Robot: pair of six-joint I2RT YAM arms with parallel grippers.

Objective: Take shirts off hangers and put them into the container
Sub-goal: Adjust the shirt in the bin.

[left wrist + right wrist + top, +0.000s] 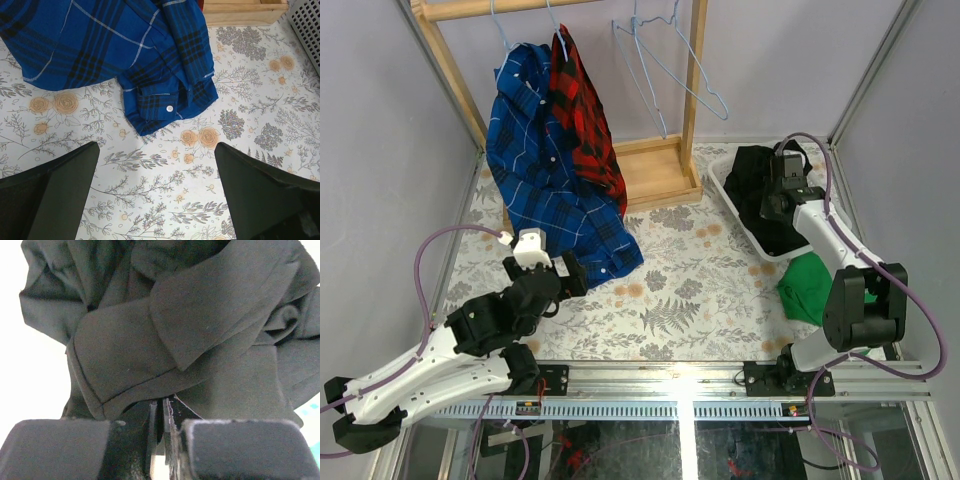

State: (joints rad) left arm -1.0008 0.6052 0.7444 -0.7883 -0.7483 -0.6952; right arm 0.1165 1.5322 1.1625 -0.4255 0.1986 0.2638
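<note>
My left fingers (pixel 156 150) are spread wide and hold nothing, hovering well above the flowered worktop (pixel 690 290) just short of the blue plaid shirt (pixel 100 40). That shirt hangs on the wooden rack (pixel 655 170), its hem trailing onto the worktop, with the red-and-black shirt (pixel 582 110) beside it. Two bare hangers (pixel 660 70) hang further right. My right fingers (pixel 162 405) are all but closed, their tips against a black shirt (pixel 175 315) heaped in the white container (pixel 745 232). I cannot tell whether a fold is caught.
</note>
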